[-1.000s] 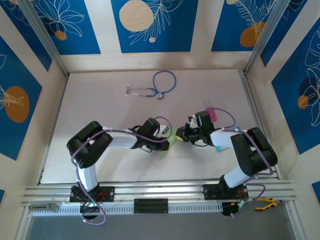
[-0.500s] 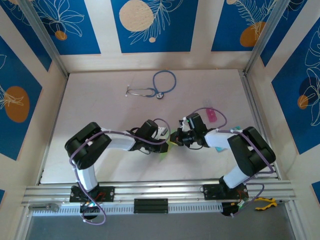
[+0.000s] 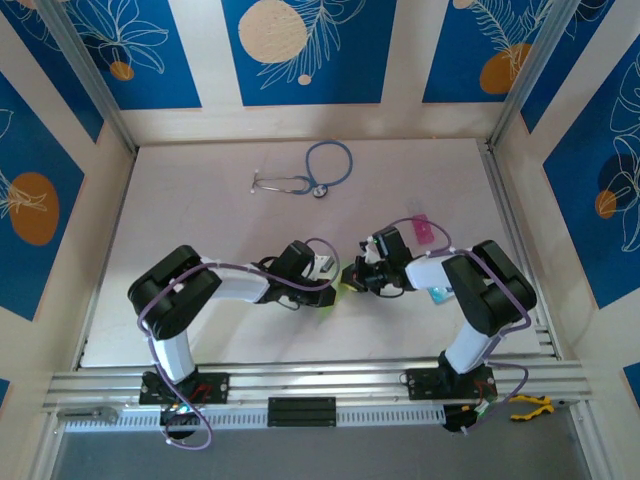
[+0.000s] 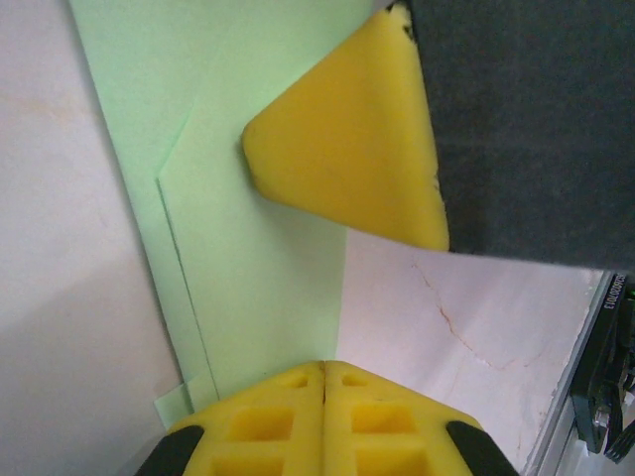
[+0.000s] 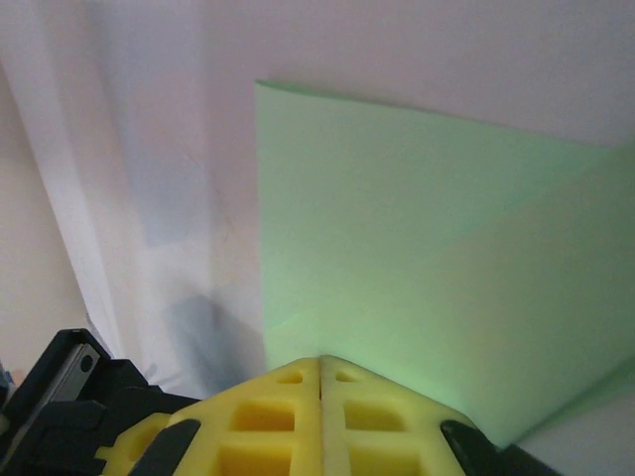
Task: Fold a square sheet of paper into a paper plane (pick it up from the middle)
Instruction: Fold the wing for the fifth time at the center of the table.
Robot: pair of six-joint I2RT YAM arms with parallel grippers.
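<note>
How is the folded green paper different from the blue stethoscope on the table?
The thin pale green paper is flat and creased; the blue-tubed stethoscope is a looped cord with metal earpieces. The paper lies mid-table between the left gripper and right gripper; the stethoscope lies apart from the arms, toward the far edge. Both rest on the white table.

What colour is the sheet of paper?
Pale green. The paper shows best in the right wrist view.

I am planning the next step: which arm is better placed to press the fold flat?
Right, probably: the right tool, shut, lies over the folded flap of the paper, while the left tool sits shut at its edge.
</note>
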